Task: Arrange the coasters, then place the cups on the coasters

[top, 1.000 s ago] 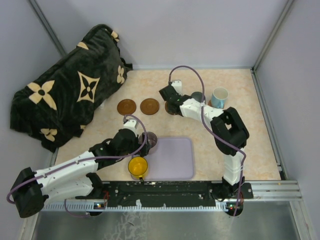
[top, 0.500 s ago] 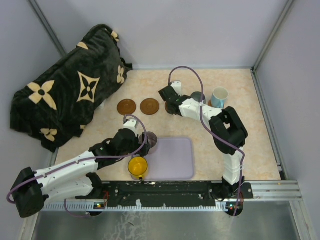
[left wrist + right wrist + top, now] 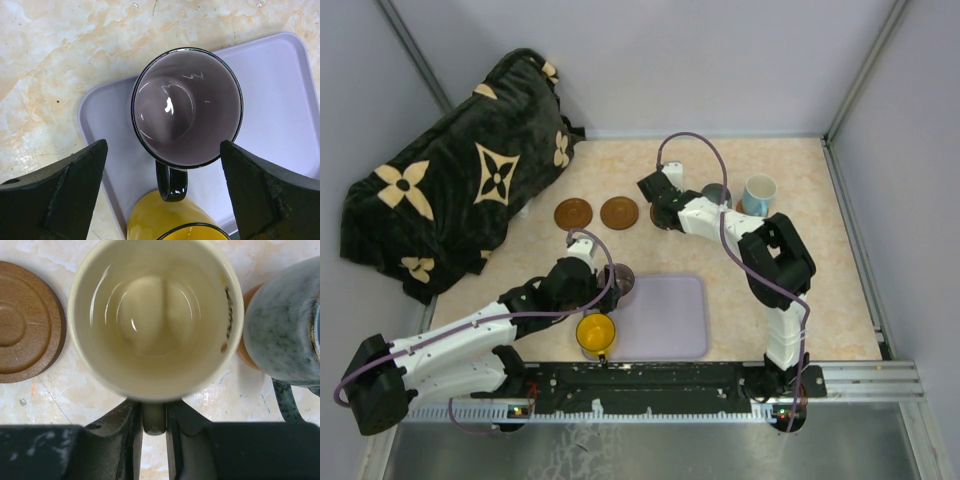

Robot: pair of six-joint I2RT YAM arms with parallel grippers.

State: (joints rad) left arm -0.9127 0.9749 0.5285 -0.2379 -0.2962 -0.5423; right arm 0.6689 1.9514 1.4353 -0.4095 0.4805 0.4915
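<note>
The cream cup (image 3: 155, 315) stands upright beside a dark brown coaster (image 3: 25, 335). Its handle sits between the fingers of my right gripper (image 3: 154, 420), which is opening around it. To its right the grey-green cup (image 3: 282, 325) rests on a lighter coaster (image 3: 245, 347). Two coasters (image 3: 573, 212) (image 3: 619, 212) lie in a row left of my right gripper (image 3: 665, 205). The white and blue cup (image 3: 758, 193) stands far right. My left gripper (image 3: 162, 170) is open, straddling the purple-grey cup (image 3: 187, 107) on the lavender tray (image 3: 280, 90). The yellow cup (image 3: 170, 225) is just in front of its handle.
A black plush blanket with cream flower shapes (image 3: 460, 170) is heaped at the back left. Grey walls enclose the marbled table (image 3: 820, 290) on three sides. The tray (image 3: 670, 320) lies near the front edge between the arms.
The right arm's elbow has shifted very slightly left. The left arm and all the cups stay where they were.
</note>
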